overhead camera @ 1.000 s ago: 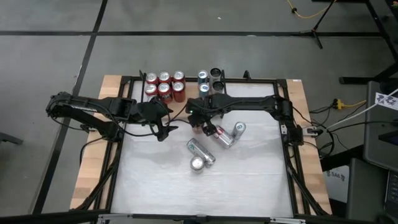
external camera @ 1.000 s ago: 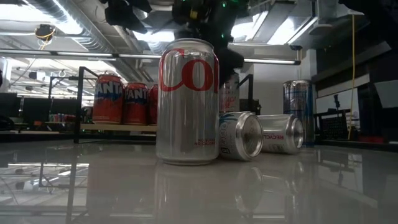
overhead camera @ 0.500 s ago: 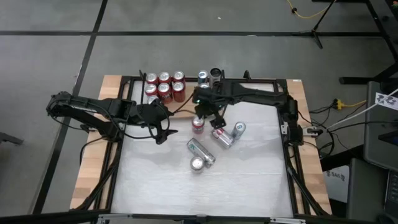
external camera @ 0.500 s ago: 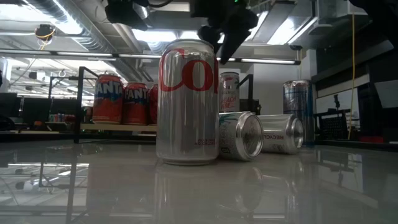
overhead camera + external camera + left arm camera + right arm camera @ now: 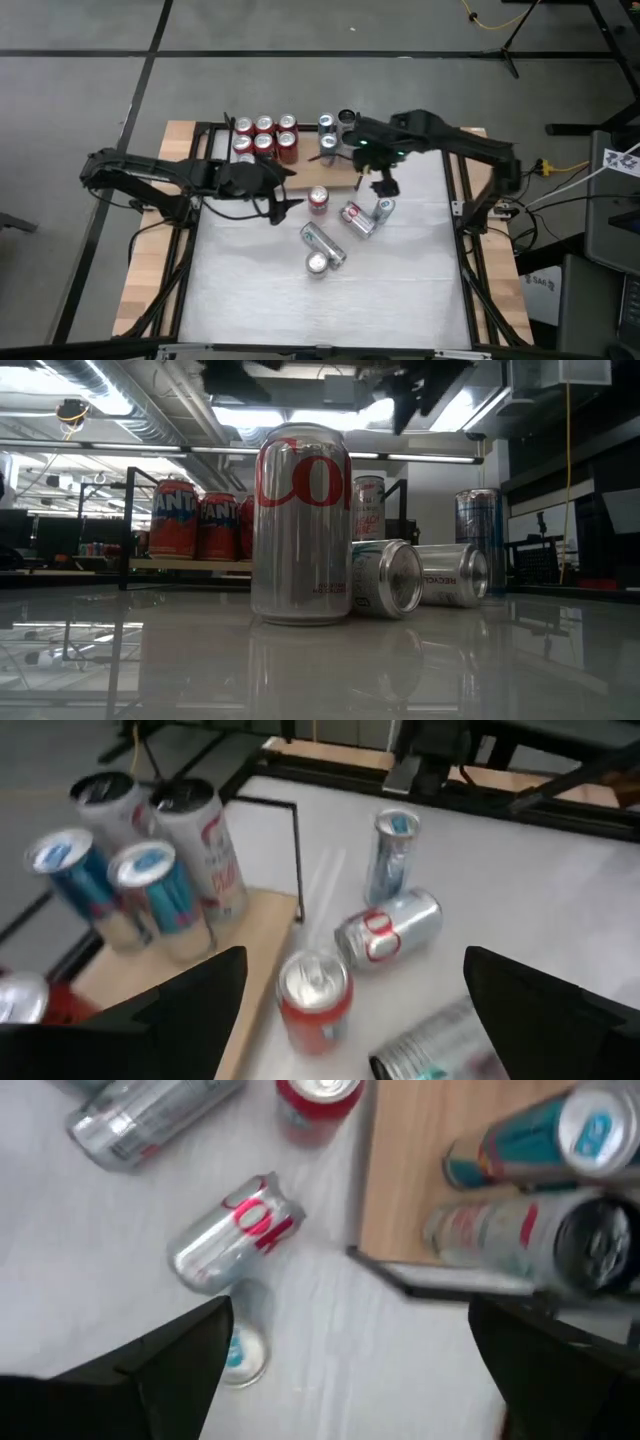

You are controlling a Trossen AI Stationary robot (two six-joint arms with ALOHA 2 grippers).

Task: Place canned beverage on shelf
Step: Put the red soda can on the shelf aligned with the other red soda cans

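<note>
A red can (image 5: 318, 200) stands upright on the white table, just off the near edge of the shelf (image 5: 300, 178); it also shows in the left wrist view (image 5: 315, 1000). My left gripper (image 5: 285, 197) is open, left of the can and pointing at it, touching nothing (image 5: 355, 960). My right gripper (image 5: 385, 183) hangs open above the table near the shelf's right end, clear of every can (image 5: 350, 1310). Several red cans (image 5: 262, 135) and several blue and silver cans (image 5: 335, 128) stand on the shelf.
Loose silver cans are on the table near the red one: one lying (image 5: 357, 219), one upright (image 5: 384, 208), another lying (image 5: 323, 241) and one upright (image 5: 317, 263). The shelf's black rail (image 5: 297, 860) borders the board. The table's near half (image 5: 330, 310) is bare.
My right gripper has risen from over the red can and gone toward the table's right and far side, staying open. The red can stays upright where it was. My left gripper has moved a little toward the red can.
</note>
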